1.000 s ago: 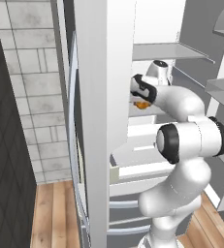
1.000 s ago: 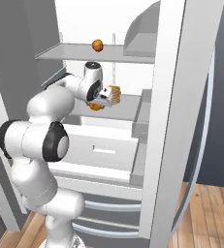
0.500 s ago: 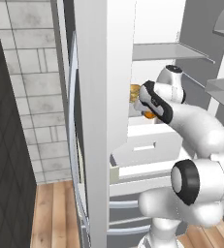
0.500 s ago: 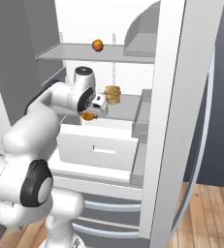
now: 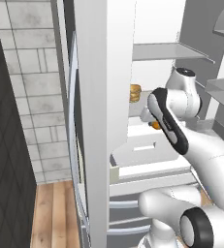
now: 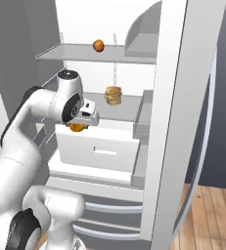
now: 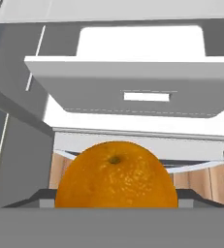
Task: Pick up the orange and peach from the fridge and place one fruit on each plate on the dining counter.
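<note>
In front of the open fridge [image 6: 134, 146]: arm is reaching in at the height of the white drawer.

Gripper [image 6: 79, 126]: sitting closed partway around the orange [image 7: 116, 175], jaws pressing it from both sides; hand is pointing down, with the fruit hanging just under it.

Orange, hand view: filling the lower middle of the picture, stem dimple facing the camera, clear of any shelf.

Orange, right base view [image 6: 77, 127]: peeking out under the white hand, just in front of the drawer's top left edge.

Orange, left base view [image 5: 155, 125]: showing as a small sliver behind the dark-striped forearm.

Peach [image 6: 99, 46]: sitting on the top shelf, well above the gripper, just left of the curved grey cover.

Burger stack [image 6: 113, 95]: standing on the middle shelf, up and to the right of the gripper, not touching it. Also showing in the left base view [image 5: 135, 93], at the edge of the door.

Drawer [image 7: 133, 85]: pulled partly out below the middle shelf, handle slot facing forward.

Fridge doors: both standing open, one on each side of the arm.

Floor [image 6: 210, 215]: wood planks showing beyond the right door.

Wall [image 5: 28, 87]: grey tiles showing left of the fridge.
</note>
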Tool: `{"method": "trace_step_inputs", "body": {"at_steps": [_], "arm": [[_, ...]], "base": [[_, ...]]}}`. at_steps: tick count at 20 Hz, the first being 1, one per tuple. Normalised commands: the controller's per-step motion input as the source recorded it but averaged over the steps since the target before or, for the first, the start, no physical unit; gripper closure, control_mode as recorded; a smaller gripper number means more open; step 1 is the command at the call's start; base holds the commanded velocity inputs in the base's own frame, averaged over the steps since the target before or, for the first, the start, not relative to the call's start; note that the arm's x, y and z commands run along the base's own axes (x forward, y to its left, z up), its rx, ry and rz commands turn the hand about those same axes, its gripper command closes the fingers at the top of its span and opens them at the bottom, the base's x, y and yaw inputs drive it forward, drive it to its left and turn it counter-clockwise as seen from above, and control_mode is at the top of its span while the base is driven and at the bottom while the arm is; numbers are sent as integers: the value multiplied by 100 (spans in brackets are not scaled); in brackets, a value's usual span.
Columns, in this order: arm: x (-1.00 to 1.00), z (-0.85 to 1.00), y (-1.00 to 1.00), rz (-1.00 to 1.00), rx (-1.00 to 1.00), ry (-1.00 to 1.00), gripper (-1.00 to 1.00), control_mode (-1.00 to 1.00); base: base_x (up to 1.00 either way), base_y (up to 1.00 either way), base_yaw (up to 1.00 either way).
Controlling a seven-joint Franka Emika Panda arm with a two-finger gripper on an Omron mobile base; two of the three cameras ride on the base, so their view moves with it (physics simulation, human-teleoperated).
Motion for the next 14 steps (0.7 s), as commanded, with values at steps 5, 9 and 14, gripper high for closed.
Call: {"method": "trace_step_inputs", "body": {"at_steps": [5,9,14], "arm": [[-83,-1,17,8,-10,4,100,-100],[-67,-6,0,8,0,0,100,-100],[-14,0,0,3,0,1,100,-100]], "base": [[0,0,0],[0,0,0],[0,0,0]]}}
